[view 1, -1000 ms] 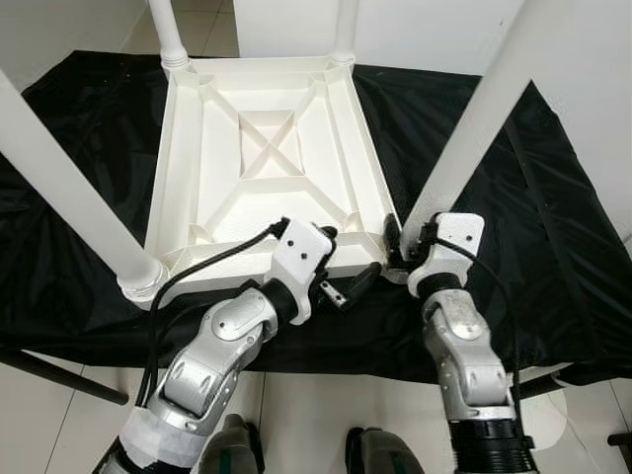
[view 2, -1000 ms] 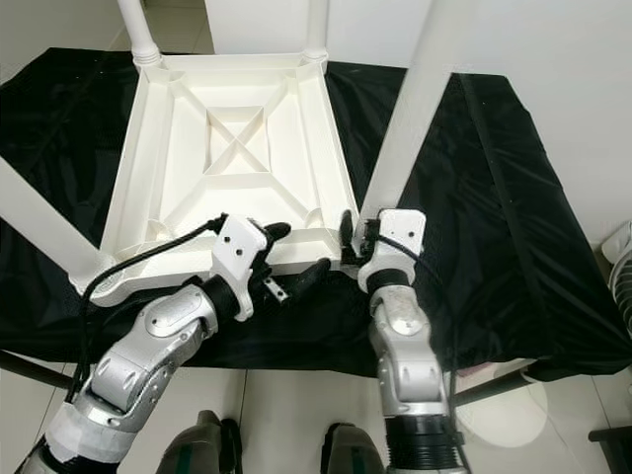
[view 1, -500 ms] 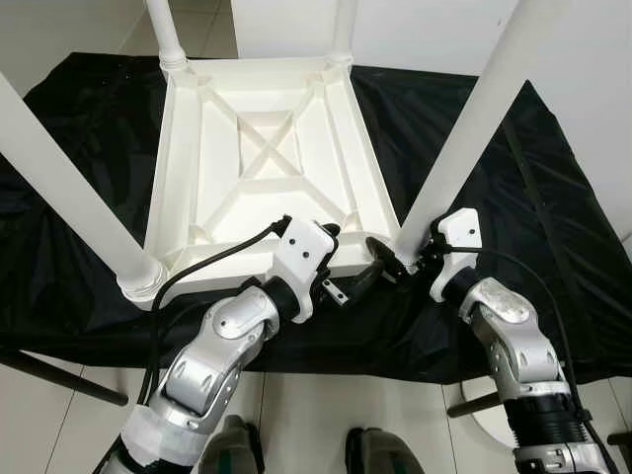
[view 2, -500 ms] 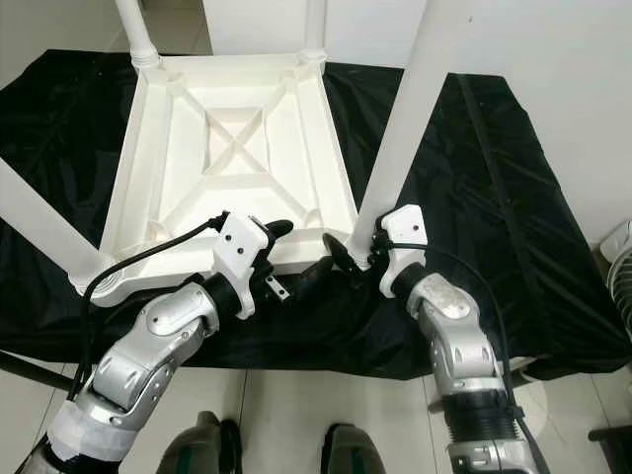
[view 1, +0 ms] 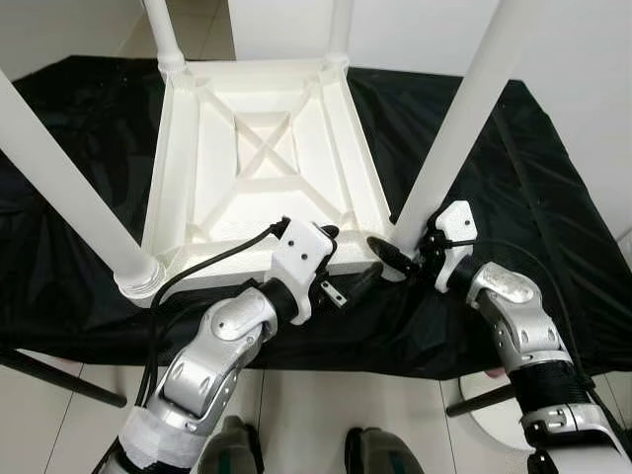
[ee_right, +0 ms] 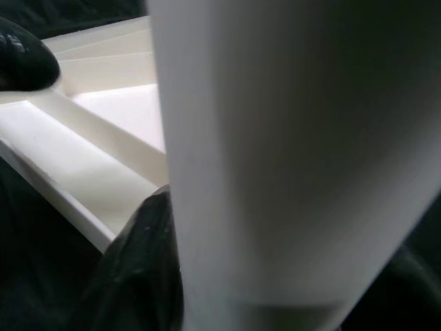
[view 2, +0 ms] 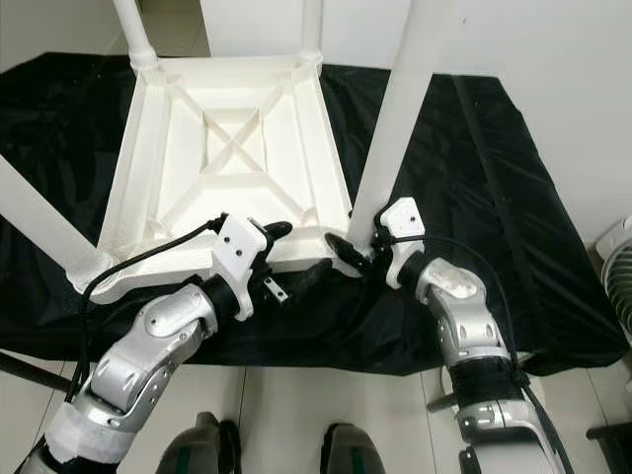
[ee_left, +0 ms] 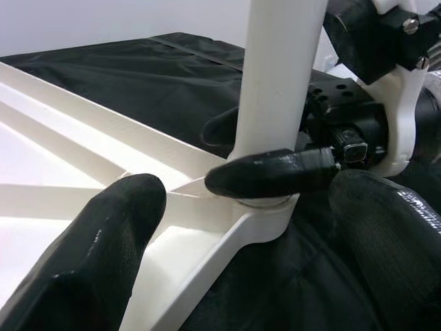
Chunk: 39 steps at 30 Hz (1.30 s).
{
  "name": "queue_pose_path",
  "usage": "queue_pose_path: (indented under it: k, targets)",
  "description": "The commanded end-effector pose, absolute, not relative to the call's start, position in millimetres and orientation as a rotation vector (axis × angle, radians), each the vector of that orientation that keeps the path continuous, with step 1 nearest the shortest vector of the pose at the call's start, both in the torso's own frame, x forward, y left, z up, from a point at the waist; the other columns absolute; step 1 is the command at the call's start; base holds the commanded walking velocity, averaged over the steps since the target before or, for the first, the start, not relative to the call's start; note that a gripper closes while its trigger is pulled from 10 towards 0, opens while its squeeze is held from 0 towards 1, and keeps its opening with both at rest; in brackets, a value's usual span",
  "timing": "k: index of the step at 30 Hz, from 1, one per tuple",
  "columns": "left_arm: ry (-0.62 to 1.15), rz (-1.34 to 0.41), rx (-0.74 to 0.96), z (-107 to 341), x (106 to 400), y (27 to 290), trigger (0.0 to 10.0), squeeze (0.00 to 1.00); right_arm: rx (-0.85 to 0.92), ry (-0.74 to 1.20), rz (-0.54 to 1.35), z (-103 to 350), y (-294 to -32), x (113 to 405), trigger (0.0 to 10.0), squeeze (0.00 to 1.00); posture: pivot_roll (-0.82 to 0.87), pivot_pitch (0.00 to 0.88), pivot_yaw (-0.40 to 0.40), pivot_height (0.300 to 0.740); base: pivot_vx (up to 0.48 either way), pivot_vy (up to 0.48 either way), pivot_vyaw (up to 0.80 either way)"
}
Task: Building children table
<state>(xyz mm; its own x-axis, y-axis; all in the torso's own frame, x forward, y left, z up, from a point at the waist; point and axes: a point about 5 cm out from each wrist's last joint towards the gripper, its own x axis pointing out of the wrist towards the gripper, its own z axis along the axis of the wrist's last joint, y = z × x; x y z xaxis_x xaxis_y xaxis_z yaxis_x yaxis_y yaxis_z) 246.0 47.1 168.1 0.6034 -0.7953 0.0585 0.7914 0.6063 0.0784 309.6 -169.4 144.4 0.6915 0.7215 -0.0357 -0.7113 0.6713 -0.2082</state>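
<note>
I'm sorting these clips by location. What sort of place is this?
Probably an indoor room used as an assembly spot: an upturned white plastic table lies on a black cloth over a work surface, with pale floor tiles and plain white walls.

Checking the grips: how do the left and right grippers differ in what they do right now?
The left gripper straddles the tabletop's near rim, fingers spread. The right gripper clamps the base of the near right leg, one finger lying across it. Both work at the same corner.
</note>
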Motion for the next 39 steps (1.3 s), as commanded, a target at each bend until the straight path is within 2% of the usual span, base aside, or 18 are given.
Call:
queue_pose_path:
  k: [1,5,8,9,12,14,17,19,20,21,26,27,33,36,37,39]
  targets:
    - [-0.084,-0.92,0.062,167,244,48,10.0,0.0,-0.21,-0.02,0.83,135,-166,306,0.0,0.0,-0.04,0.083,0.009,0.74,0.0,0.0,0.0]
    - [-0.085,-0.92,0.062,167,244,47,10.0,0.0,-0.194,-0.022,0.821,134,-166,305,0.0,0.0,-0.04,0.082,0.011,0.74,0.0,0.0,0.0]
    - [-0.087,-0.929,0.061,167,244,46,10.0,0.0,-0.119,-0.038,0.728,132,-167,301,0.0,0.0,-0.05,0.085,0.016,0.74,0.0,0.0,0.0]
    - [-0.086,-0.931,0.063,167,244,46,10.0,0.0,-0.124,-0.039,0.697,131,-167,300,10.0,0.0,-0.05,0.086,0.017,0.74,0.0,0.0,0.0]
    - [-0.086,-0.932,0.064,167,244,46,10.0,0.0,-0.129,-0.043,0.677,131,-167,300,10.0,0.0,-0.05,0.086,0.017,0.74,0.0,0.0,0.0]
    - [-0.085,-0.936,0.065,166,244,45,10.0,0.0,-0.17,-0.024,0.55,128,-168,302,10.0,0.0,-0.06,0.086,0.018,0.74,0.0,0.0,0.0]
    - [-0.084,-0.937,0.065,166,244,45,10.0,0.0,-0.179,-0.019,0.518,127,-168,302,10.0,0.0,-0.06,0.086,0.018,0.74,0.0,0.0,0.0]
    - [-0.079,-0.939,0.066,163,244,45,10.0,0.0,-0.127,-0.019,0.288,128,-165,301,10.0,0.0,-0.06,0.082,0.017,0.74,0.0,0.0,0.0]
    - [-0.079,-0.939,0.066,163,244,45,10.0,0.0,-0.127,-0.019,0.288,128,-165,301,10.0,0.0,-0.06,0.082,0.017,0.74,0.0,0.0,0.0]
    - [-0.078,-0.941,0.065,162,244,44,10.0,0.0,-0.123,0.003,0.141,124,-161,296,10.0,0.0,-0.06,0.078,0.014,0.74,0.0,0.0,0.0]
    - [-0.078,-0.946,0.058,162,245,41,10.0,0.0,-0.069,0.017,-0.034,118,-155,287,10.0,0.0,-0.06,0.073,0.011,0.74,0.0,0.0,0.0]
    - [-0.08,-0.949,0.058,162,244,41,10.0,0.0,-0.061,0.014,-0.129,117,-153,282,10.0,0.0,-0.06,0.067,0.008,0.74,0.0,0.0,0.0]
    - [-0.08,-0.951,0.057,162,243,41,10.0,0.0,-0.04,0.027,-0.154,115,-146,279,10.0,0.0,-0.06,0.063,0.007,0.74,0.0,0.0,0.0]
    - [-0.083,-0.955,0.06,162,243,40,10.0,0.0,-0.029,0.009,-0.085,118,-138,278,10.0,0.0,-0.06,0.048,0.002,0.74,0.0,0.0,0.0]
    - [-0.083,-0.957,0.061,161,243,39,10.0,0.0,-0.022,0.001,-0.075,119,-138,278,10.0,0.91,-0.06,0.048,0.002,0.74,0.0,0.0,0.0]
    - [-0.083,-0.957,0.061,161,243,39,10.0,0.0,-0.022,0.001,-0.075,119,-138,278,10.0,0.91,-0.06,0.048,0.002,0.74,0.0,0.0,0.0]
